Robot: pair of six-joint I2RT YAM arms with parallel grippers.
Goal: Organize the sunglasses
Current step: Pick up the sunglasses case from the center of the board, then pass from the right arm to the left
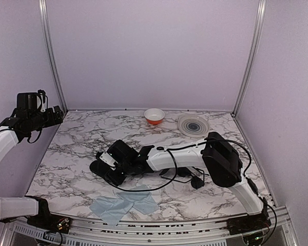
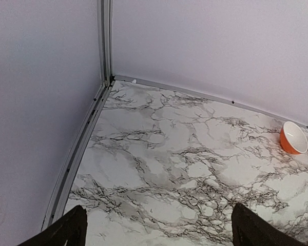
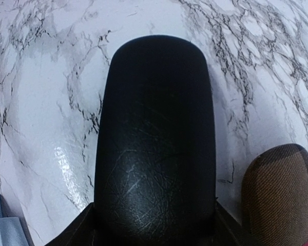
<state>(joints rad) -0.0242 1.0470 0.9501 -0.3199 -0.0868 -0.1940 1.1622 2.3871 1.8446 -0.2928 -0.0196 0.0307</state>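
**Table** (image 1: 82,154): white marble with black veining, walled in pale lilac. Everything you work with lies on it.

**Right arm** (image 1: 179,156): you have it stretched low across the table toward the left, its forearm passing over the middle.

**Left arm** (image 1: 2,141): raised at the far left, above the surface. Your left gripper (image 2: 159,237) hangs with its jaws spread wide and nothing between them, only bare marble below.

**Cloth** (image 1: 122,203): pale blue, lying flat near the front edge, in front of the right gripper.

**Case** (image 3: 154,138): glossy black, oblong and closed, left of centre. Your right gripper (image 1: 107,165) straddles the end nearest its camera. Its jaws are roughly half closed, with its fingers (image 3: 82,228) against the two long sides and no gap showing.

**Disc** (image 1: 193,124): grey and ringed, at the back right.

**Plaid case** (image 3: 280,197): brown, just beside the black case but not touching it.

**Bowl** (image 1: 154,116): orange outside, white inside, at the back centre.

**Sunglasses** (image 1: 196,181): dark lenses on the table beneath the right arm's elbow, partly hidden, well apart from the black case.
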